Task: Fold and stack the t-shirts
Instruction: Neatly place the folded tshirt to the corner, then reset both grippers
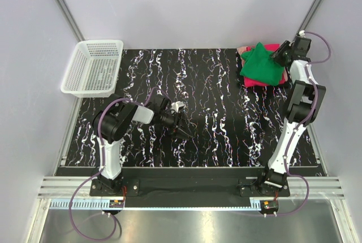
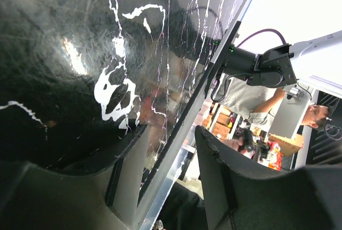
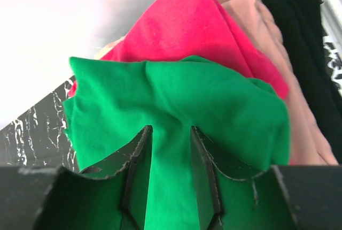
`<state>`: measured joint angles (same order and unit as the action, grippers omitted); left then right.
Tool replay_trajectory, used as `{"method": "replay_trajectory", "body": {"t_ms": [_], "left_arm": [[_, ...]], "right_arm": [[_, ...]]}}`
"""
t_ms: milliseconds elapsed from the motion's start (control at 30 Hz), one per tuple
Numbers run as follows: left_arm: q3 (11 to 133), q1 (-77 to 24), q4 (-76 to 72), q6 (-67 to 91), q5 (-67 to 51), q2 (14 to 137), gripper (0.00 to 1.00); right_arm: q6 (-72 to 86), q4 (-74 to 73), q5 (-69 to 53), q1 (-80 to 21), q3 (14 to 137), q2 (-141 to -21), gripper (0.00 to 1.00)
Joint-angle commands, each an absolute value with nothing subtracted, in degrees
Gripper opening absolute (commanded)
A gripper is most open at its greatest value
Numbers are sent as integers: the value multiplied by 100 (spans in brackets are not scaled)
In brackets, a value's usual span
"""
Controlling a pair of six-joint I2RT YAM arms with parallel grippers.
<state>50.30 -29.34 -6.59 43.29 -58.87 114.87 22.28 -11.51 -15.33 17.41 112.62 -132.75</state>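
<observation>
Your right fingers (image 3: 134, 179) stand parted over green t-shirt (image 3: 176, 96), nothing between them. Green t-shirt lies crumpled on top of pink t-shirt (image 3: 192, 21), at far right corner of table (image 1: 226, 124). Your left fingers (image 2: 131, 166) stand parted, nothing between them, low over table, well apart from shirts. White basket (image 1: 93, 68) sits at far left corner.
</observation>
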Motion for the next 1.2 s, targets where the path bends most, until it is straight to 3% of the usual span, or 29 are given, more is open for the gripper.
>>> {"method": "replay_trajectory", "body": {"t_ms": [0, 500, 700, 833, 967, 1167], "left_arm": [[4720, -2971, 325, 4219, -4544, 12173, 50], [4781, -3208, 676, 4237, -4114, 10961, 50], [4773, -3436, 1239, 4157, -3516, 10301, 50], [4711, -3533, 1353, 4254, -3358, 9976, 50], [4799, -3700, 1766, 4175, -3006, 9440, 50], [4711, -3805, 2302, 4104, -2181, 8397, 53]], "right_arm": [[2127, -782, -1370, 1846, 11171, -12613, 41], [2241, -1537, -1546, 1846, 9774, -10091, 49], [2645, -2363, -2030, 1846, 9142, -9353, 47], [3425, -2514, -2187, 1846, 8187, -8597, 46], [4165, -2680, -3268, 1776, 7122, -7878, 44], [4306, -3269, -3787, 1284, 5398, -6376, 44]]}}
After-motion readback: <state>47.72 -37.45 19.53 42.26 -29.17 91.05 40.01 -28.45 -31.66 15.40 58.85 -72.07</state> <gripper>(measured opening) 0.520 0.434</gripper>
